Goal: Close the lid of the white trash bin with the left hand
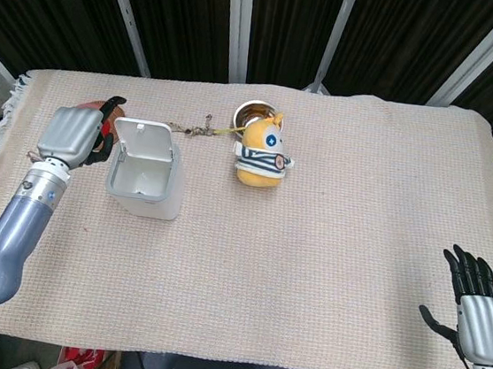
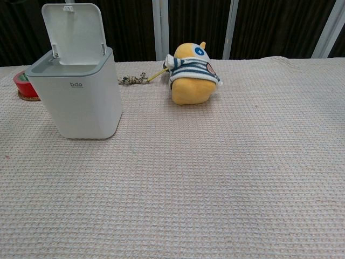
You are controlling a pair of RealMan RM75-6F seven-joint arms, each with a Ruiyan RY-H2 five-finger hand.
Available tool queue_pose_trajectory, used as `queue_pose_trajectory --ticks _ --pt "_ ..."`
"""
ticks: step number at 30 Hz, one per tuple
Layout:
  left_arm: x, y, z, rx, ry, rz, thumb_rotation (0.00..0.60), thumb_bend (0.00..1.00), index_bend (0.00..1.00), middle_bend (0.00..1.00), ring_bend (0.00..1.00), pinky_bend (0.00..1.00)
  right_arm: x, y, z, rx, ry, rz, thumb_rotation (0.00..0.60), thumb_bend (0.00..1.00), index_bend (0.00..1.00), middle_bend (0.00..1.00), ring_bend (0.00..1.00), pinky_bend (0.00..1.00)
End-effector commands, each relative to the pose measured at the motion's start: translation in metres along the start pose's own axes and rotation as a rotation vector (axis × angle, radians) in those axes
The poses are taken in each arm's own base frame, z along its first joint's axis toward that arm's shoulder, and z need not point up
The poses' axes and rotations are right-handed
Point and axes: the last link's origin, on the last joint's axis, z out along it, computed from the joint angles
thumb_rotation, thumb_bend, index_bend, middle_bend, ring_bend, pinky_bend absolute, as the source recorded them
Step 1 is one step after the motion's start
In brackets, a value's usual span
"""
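Note:
The white trash bin [image 1: 145, 179] stands on the left part of the table, its lid [image 1: 144, 134] tipped up and back. From the chest view the bin [image 2: 78, 100] shows its lid [image 2: 74, 32] upright above the opening. My left hand [image 1: 74, 135] hovers just left of the bin, level with the lid, holding nothing, its fingers mostly curled; I see no contact with the bin. It does not appear in the chest view. My right hand [image 1: 479, 320] hovers at the table's near right corner, fingers spread and empty.
A yellow plush toy [image 1: 263, 155] in a striped shirt lies right of the bin, with a round cup [image 1: 253, 112] behind it and a small chain [image 1: 196, 130] between them. A red tape roll [image 2: 22, 85] on a coaster sits behind the bin's left side.

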Motion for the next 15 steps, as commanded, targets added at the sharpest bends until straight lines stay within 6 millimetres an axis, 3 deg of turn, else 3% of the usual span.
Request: queue_pose_trajectory --ticks 1,9,15 --pt "-0.006 0.011 0.01 0.009 -0.024 0.017 0.6 0.64 0.2 1.0 0.98 0.94 0.001 0.001 0.0 -0.003 0.001 0.002 0.6 0.24 0.0 0.0 0.0 0.0" --pt "-0.016 0.021 0.019 0.033 -0.066 0.012 0.6 0.64 0.29 1.0 0.98 0.94 0.002 0.002 -0.001 -0.007 0.005 0.002 0.6 0.24 0.0 0.0 0.0 0.0" --pt "-0.014 0.026 0.012 0.015 -0.078 -0.023 0.6 0.64 0.31 1.0 0.98 0.94 0.002 0.002 -0.002 -0.006 0.005 0.002 0.6 0.24 0.0 0.0 0.0 0.0"
